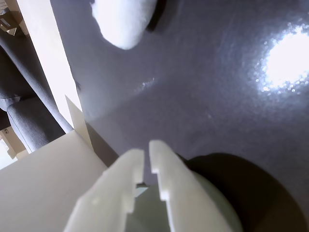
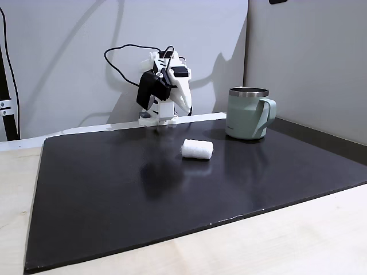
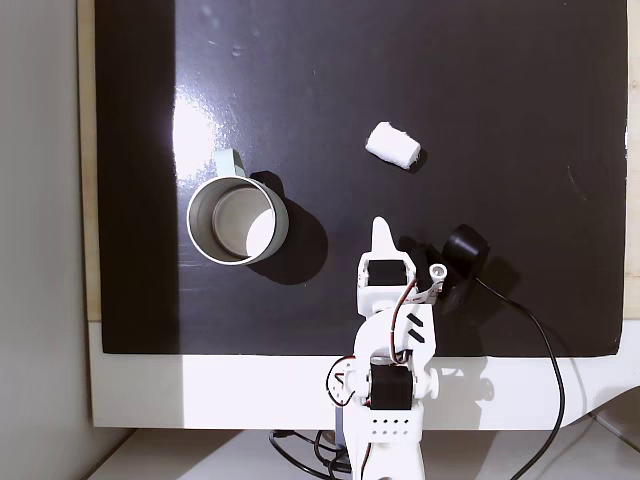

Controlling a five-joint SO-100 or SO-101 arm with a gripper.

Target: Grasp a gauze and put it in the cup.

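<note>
**Gauze lies free on the mat**

Gauze [image 2: 197,149] rests on its side on the black mat [image 2: 143,195] of the counter, apart from the cup [image 2: 247,113]. Pincer [image 1: 146,155] hangs above the mat, fingers almost closed, holding nothing.

Hobby or home-office bench setup, not a kitchen or shop. Behind the gripper [image 2: 184,106]: plain pale partition walls [image 2: 69,51] and a loose black cable [image 2: 123,63]. Under it, a black mat [image 2: 143,195] on a light wooden tabletop [image 2: 287,240]; off to its left in the wrist view, a grey upholstered seat [image 1: 29,121].
</note>
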